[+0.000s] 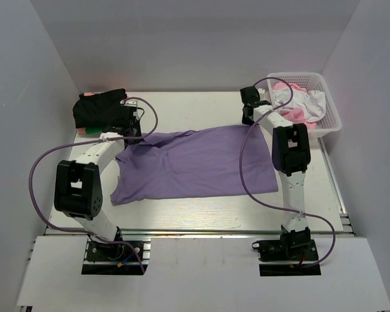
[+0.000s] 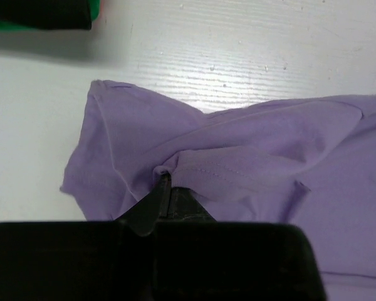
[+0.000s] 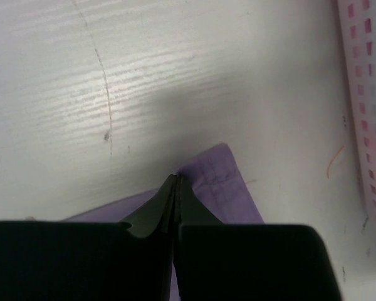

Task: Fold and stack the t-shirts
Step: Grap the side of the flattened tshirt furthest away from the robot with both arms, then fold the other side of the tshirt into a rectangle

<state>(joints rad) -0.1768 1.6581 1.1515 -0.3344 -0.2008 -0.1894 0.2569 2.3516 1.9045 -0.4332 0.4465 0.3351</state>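
A large lavender t-shirt (image 1: 195,162) lies spread across the middle of the table. My left gripper (image 1: 131,130) is shut on its far left part; the left wrist view shows the jaws (image 2: 165,179) pinching a bunched fold of the lavender shirt (image 2: 238,150). My right gripper (image 1: 249,117) is shut on its far right corner; the right wrist view shows the closed jaws (image 3: 177,179) holding the hemmed corner (image 3: 222,182). A folded black t-shirt (image 1: 101,107) lies on green and pink ones at the far left. Pink and white cloth (image 1: 299,104) fills the basket.
A white plastic lattice basket (image 1: 331,123) stands at the far right corner; its wall shows in the right wrist view (image 3: 366,94). The folded stack's black and green edge shows in the left wrist view (image 2: 44,15). White walls enclose the table on three sides.
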